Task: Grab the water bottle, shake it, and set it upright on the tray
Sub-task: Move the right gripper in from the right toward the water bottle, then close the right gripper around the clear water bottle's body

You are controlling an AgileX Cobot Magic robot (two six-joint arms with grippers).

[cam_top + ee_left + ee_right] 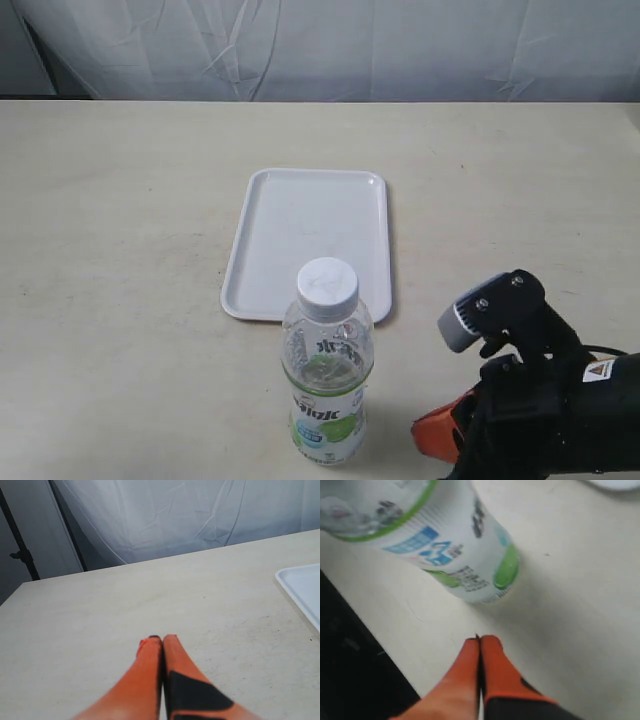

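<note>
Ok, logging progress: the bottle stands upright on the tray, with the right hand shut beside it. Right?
Not quite. The exterior view shows the bottle upright on the table, just short of the tray, not on it. The right hand is shut beside it.

The left gripper [162, 639] comes in from the lower middle of the frame, its two orange fingers [147, 667] pressed together with nothing between them. Under it lies the pale table [90, 615]. A corner of the white tray [306, 592] shows at the right edge. A white curtain [190, 515] fills the top, and a dark stand [20, 547] is at the upper left.
</note>
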